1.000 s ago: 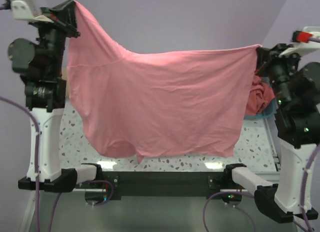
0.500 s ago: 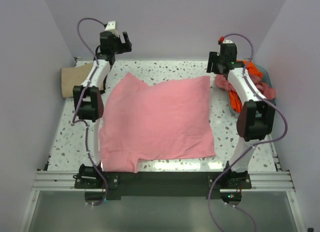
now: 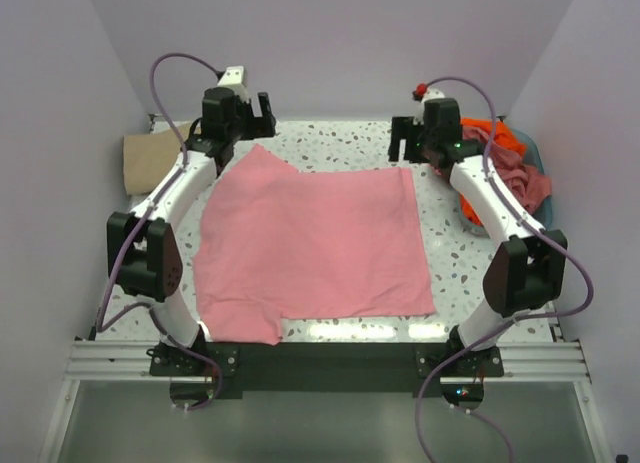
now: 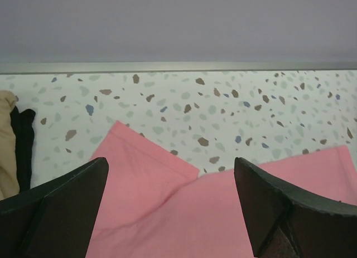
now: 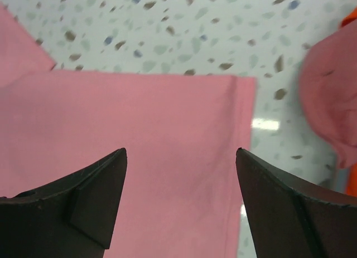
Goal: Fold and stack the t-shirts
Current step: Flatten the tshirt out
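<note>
— What's the left pincer (image 4: 170, 163) doing?
— Its jaws are spread wide with nothing in them. It hangs over the far left corner of the pink t-shirt (image 3: 310, 238), where a sleeve pokes out.
— And the right pincer (image 5: 181, 152)?
— Same story: wide apart and gripping nothing. It's above the shirt's far right corner, where the hem runs straight.
— So the shirt's down?
— Yes, spread flat on the table (image 3: 450, 253), with its near edge reaching the table's front. A small flap sticks out at the near left corner.
— Anything else about?
— Well to the left of the pink shirt, a tan t-shirt (image 3: 145, 161) lies at the table's edge. There's something dark (image 4: 22, 141) just beside it, but I can't quite tell what from here. To the right of the pink shirt sits a bunched heap of orange and dusty pink t-shirts (image 3: 505, 163), with a blue basket (image 3: 538, 148) rim showing behind it.
</note>
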Controlling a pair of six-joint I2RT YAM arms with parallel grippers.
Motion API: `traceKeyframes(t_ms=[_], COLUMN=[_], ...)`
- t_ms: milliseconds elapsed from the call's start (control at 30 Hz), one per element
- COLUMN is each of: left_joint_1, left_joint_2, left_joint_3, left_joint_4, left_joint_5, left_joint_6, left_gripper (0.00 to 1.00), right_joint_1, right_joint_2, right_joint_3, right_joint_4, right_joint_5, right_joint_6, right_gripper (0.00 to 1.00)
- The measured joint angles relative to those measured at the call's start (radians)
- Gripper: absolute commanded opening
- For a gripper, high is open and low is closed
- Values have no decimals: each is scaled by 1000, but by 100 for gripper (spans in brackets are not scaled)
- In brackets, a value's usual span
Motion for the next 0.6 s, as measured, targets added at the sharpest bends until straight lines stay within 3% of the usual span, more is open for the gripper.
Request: traceKeyframes(t_ms=[267, 400, 600], left_joint_1=[-57, -49, -48], left_joint_2=[-119, -154, -153], left_joint_3=[-246, -364, -380], left_joint_4=[-107, -182, -216], left_joint_5=[-50, -95, -112], left_joint_6=[-64, -80, -84], left_gripper=[100, 100, 100], right_joint_1=[183, 205, 211], right_joint_2=[-35, -35, 4], right_joint_3=[-296, -330, -330], right_joint_4=[8, 6, 10], right_joint_5=[-109, -103, -61], right_joint_6=[113, 148, 153], right_gripper=[82, 82, 81])
